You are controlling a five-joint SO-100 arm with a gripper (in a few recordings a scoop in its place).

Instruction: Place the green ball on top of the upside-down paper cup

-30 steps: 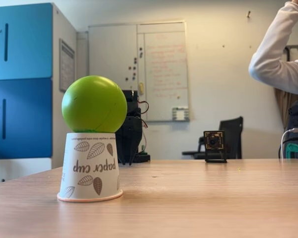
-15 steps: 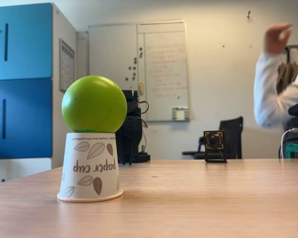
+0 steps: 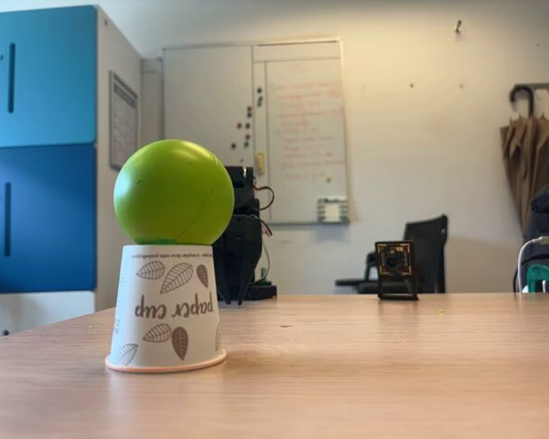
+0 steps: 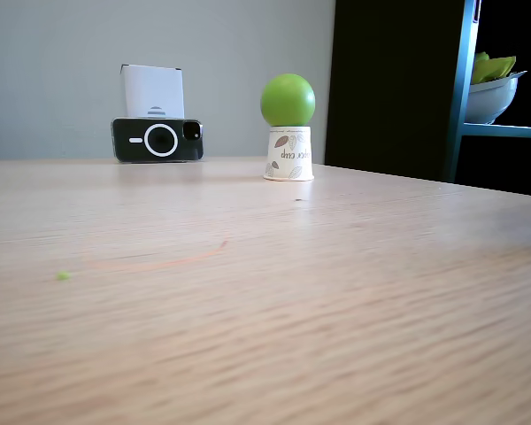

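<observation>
1. I am seeing the green ball [image 3: 174, 192] sitting on the flat upturned base of the upside-down paper cup [image 3: 166, 308]; in both fixed views it is resting there with nothing else touching it, bulging a little past the cup's narrow end on each side.
2. The cup is standing with its rolled rim flat on the wooden table [image 3: 366, 366], and I am taking it as my landmark.
3. Behind the cup, the black arm [image 3: 241, 236] is sitting folded and well apart from it, partly hidden by the ball. Its gripper [image 3: 234, 291] is pointing down at the table; the fingers are closed.
4. To the right of the cup in this view, bare tabletop is stretching out to a small camera board [image 3: 395, 268] at the far edge.
5. In the other fixed view [image 4: 288, 152], a phone [image 4: 157, 140] is lying on its side just left of the cup, with a white box [image 4: 152, 91] behind it, near the table's far edge.
</observation>
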